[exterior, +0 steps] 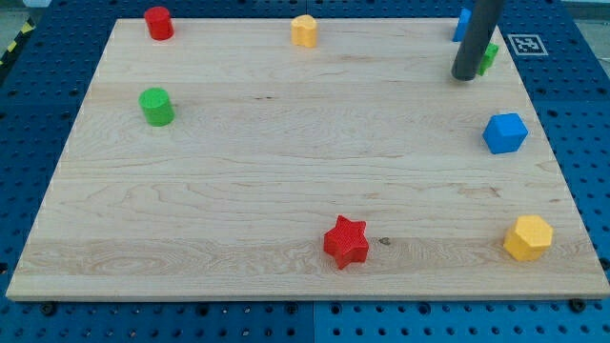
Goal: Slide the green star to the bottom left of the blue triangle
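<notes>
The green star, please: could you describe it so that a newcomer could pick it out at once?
Start at the wooden board's top right corner, where my tip rests. The green star peeks out just right of the rod, mostly hidden, below a partly hidden blue block. It is green like the cylinder, which stands far off at the view's left.

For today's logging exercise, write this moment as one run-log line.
tip: my tip at view's top right | green star: just right of rod, partly hidden | blue triangle: partly hidden behind rod, above tip | contact: cannot tell
</notes>
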